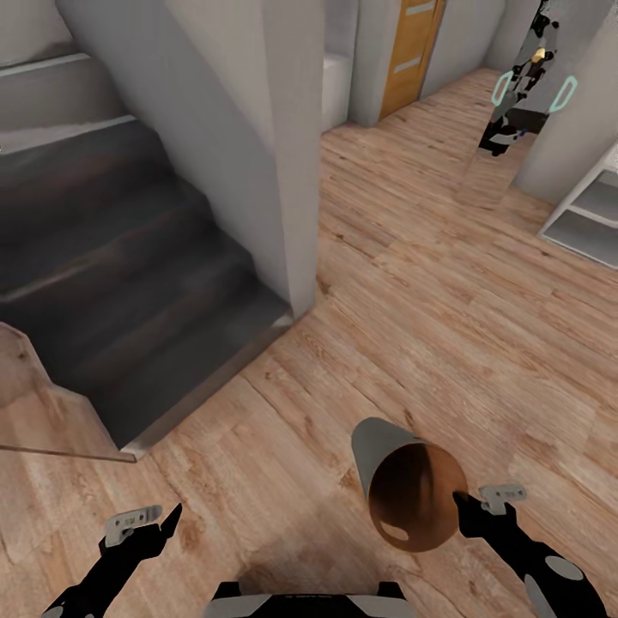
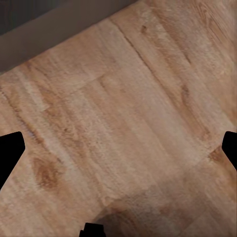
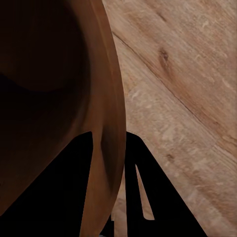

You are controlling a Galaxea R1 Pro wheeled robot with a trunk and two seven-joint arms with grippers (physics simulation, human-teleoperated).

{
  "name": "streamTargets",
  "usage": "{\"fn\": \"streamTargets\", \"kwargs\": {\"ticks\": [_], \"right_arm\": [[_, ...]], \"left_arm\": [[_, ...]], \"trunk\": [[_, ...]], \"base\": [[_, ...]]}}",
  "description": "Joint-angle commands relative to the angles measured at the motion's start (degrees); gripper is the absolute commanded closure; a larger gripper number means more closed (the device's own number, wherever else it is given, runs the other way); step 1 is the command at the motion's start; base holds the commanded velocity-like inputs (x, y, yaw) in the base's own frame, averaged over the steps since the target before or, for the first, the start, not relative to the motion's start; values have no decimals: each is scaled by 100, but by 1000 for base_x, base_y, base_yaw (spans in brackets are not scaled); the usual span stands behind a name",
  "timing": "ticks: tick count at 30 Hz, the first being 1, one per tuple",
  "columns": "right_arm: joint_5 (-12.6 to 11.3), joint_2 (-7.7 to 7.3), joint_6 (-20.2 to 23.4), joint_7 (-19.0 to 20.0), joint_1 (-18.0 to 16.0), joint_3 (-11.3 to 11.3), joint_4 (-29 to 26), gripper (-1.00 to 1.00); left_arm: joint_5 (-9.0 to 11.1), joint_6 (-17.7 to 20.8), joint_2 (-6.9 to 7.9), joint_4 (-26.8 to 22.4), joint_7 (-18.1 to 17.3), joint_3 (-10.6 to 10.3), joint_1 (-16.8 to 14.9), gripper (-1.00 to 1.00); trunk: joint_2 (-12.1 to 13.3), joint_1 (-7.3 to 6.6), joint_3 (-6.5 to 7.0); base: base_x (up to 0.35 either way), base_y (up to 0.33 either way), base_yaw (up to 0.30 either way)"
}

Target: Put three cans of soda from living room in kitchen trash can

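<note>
Trash can, one: the round glossy copper-brown bin with a dark brown inside is hanging tilted in front of me at my right side, its mouth facing my head camera and its pale outer wall leaning away over the floor. My right gripper is clamping its rim: in the right wrist view one black finger is lying inside the bin and the other outside, with the copper wall pinched between them. I am seeing no contents; the interior is reading only as dark brown with a lighter patch low down.

Left gripper, one: I am holding it low at my left, and in the left wrist view its two black fingertips are standing wide apart at the picture's edges with nothing between them but planks.

Light wood plank floor, one, is running under everything. Dark grey staircase, one, is rising at the left, its upper steps cut off by the frame. White pillar, one, is standing beside it. Orange-brown door, one, is showing far ahead, top cropped. White shelving unit, one, is cut off at the right edge. A robot figure is showing at upper right; I cannot tell whether it is a reflection.
</note>
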Motion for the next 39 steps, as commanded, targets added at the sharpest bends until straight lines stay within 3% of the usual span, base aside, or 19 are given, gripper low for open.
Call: {"fn": "streamTargets", "kwargs": {"ticks": [1,12,24,39], "right_arm": [[-39,5,2,17,-2,0,3,100],[-65,23,-2,19,-2,-14,45,100],[-68,23,0,26,-2,-189,47,100],[-68,31,0,27,-2,-189,53,100]], "left_arm": [[0,-1,0,2,0,-2,0,-100],[10,-11,-1,50,-8,-60,0,-100],[9,-38,10,57,-7,-139,0,-100],[2,-150,8,69,0,-140,9,-100]], "trunk": [[0,0,10],[0,0,110],[0,0,220],[0,0,357]], "base": [[0,0,0],[0,188,0],[0,238,0],[0,26,0]]}}
